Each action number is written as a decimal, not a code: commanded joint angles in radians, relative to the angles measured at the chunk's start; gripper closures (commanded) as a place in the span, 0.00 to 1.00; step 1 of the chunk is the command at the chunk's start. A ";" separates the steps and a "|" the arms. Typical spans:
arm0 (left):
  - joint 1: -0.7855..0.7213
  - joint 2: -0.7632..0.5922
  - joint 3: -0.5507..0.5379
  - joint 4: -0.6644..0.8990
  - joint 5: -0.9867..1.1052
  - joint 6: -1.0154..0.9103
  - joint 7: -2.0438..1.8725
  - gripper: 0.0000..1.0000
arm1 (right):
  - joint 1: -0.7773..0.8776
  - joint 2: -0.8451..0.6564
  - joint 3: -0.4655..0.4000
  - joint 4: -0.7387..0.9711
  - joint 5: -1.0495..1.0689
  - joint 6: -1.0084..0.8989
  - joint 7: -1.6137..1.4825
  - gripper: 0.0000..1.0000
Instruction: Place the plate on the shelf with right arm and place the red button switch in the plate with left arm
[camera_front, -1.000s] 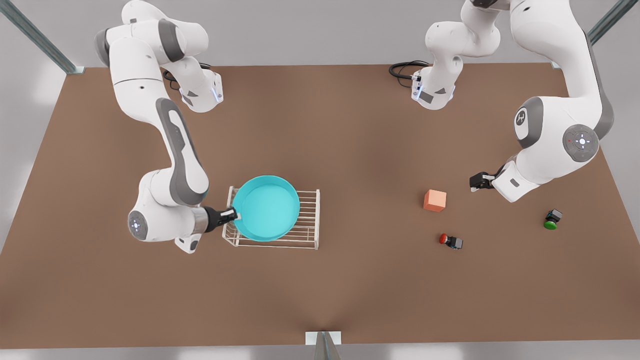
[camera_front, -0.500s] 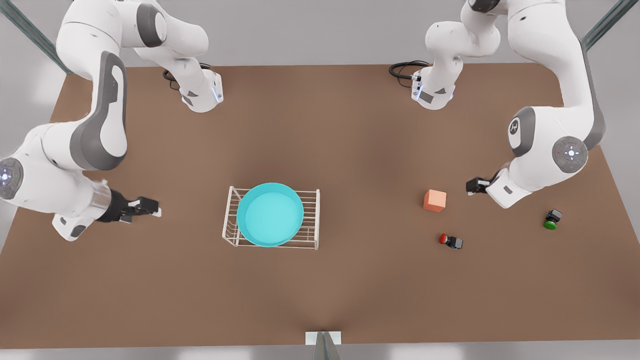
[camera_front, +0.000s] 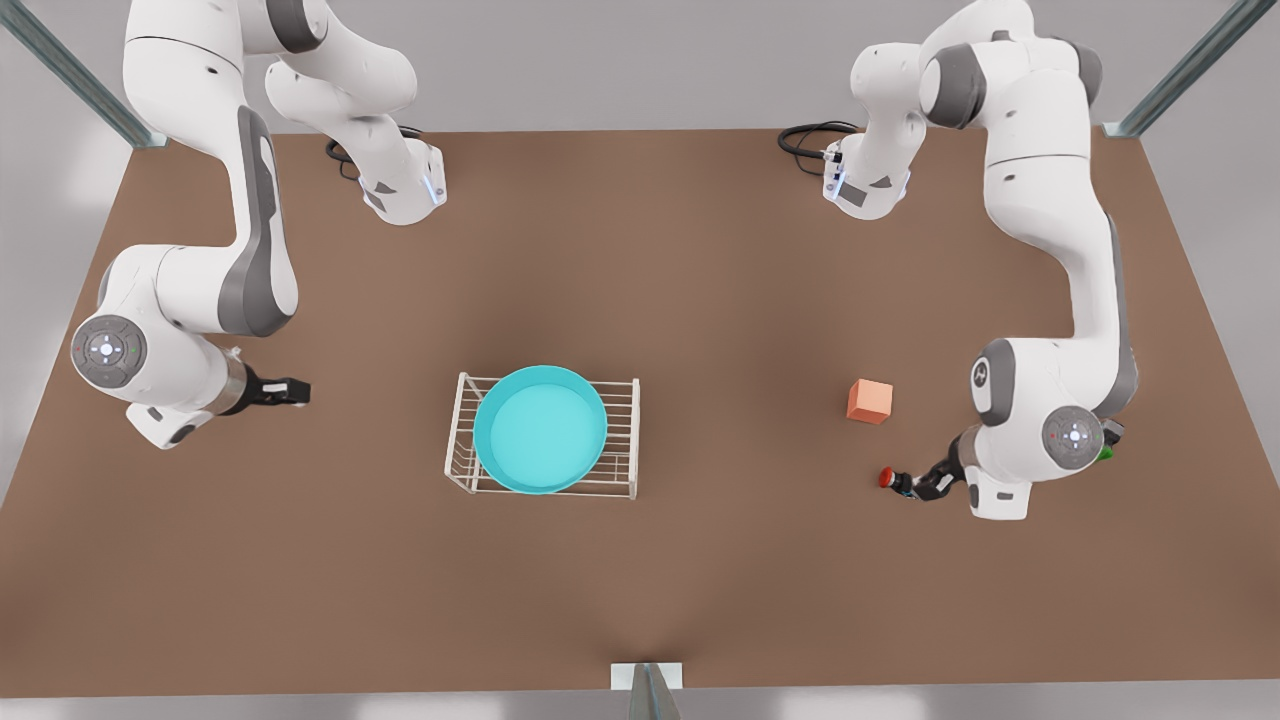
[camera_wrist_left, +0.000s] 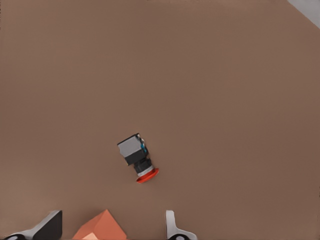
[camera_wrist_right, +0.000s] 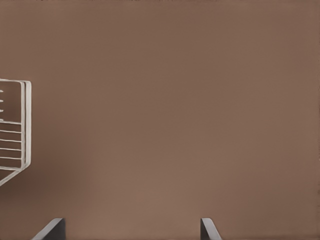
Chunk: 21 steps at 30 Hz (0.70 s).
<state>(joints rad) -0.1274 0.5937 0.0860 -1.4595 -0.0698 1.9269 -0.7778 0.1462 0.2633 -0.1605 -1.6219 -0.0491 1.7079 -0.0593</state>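
Jaws of the left gripper (camera_front: 912, 488) are hanging spread above the red button switch (camera_front: 890, 479) for pickup; right gripper (camera_front: 290, 391), jaws wide, is waiting beside the shelf (camera_front: 625, 440).

Left gripper (camera_front: 918, 487) low, fingers spread; right gripper (camera_front: 290, 391) parked aside, fingers spread

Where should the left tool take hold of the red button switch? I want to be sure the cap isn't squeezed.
Judging by its pose, grip the boxy black-grey body of the red button switch, not the round cap. It lies on its side on the table, so come from above, with the open left tool's fingers closing across the body's flat sides. The orange cube stands apart.
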 joint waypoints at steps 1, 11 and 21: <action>0.000 0.018 0.000 0.001 -0.007 0.107 -0.762 0.00 | -0.001 -0.001 -0.001 0.000 -0.003 0.013 0.073 0.00; 0.026 0.106 0.001 -0.074 0.002 0.290 -0.773 0.00 | 0.001 0.007 0.003 0.000 -0.005 0.013 0.072 0.00; 0.025 0.155 0.003 -0.096 0.021 0.327 -0.761 0.00 | 0.001 0.010 0.003 0.007 -0.005 0.013 0.072 0.00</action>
<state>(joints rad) -0.1019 0.7492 0.0889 -1.5503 -0.0555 2.2265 -1.3082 0.1472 0.2737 -0.1566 -1.6158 -0.0544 1.7211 -0.0092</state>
